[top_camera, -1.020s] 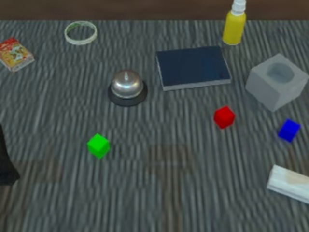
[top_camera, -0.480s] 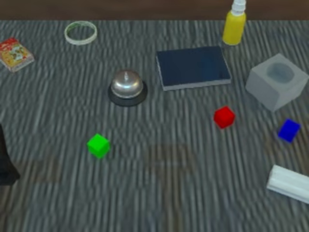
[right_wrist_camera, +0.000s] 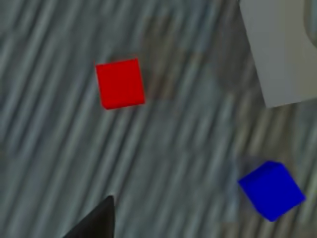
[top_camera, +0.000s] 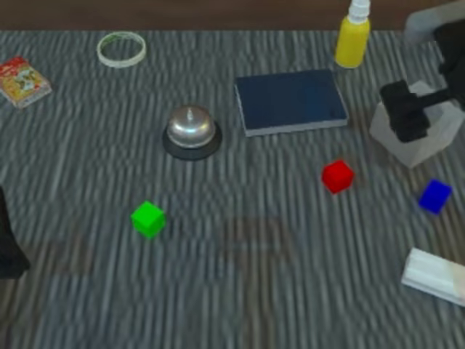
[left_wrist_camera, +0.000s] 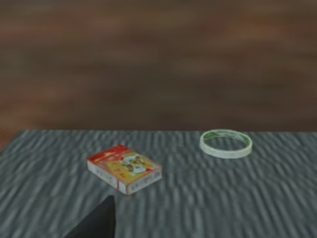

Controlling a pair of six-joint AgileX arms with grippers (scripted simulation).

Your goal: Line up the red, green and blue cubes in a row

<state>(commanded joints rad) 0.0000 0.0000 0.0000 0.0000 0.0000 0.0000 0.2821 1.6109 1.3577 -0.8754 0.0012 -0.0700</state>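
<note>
— Three cubes, none in a row yet. The red cube (top_camera: 337, 176) sits right of the table's middle, the blue cube (top_camera: 434, 195) is well apart from it near the right edge, and the green cube (top_camera: 147, 218) lies far off on the left half.

— Which arm is at work?

— The right gripper (top_camera: 408, 115) hangs over the grey block (top_camera: 407, 145) at the far right. It holds nothing that I can see. Whether its jaws are spread or closed, I cannot tell: the top view shows only a dark mass, and the right wrist view shows a single dark fingertip (right_wrist_camera: 96, 220) at the frame's edge.

— And the cubes relative to those jaws?

— The right wrist view looks down on the table (top_camera: 290, 276) with the red cube (right_wrist_camera: 120, 83) and the blue cube (right_wrist_camera: 271, 190) both below the jaws, neither between them. Red and blue are near the gripper, on its near side; green is well away, towards the other arm.

— So the step?

— I judge it as the approach to a first pick, probably red or blue. Next, the jaws need to centre over one cube, square up to its faces, and come down around it.

— The left arm?

— The left gripper (top_camera: 9, 251) stays parked at the left edge; its fingers are not readable either.
</note>
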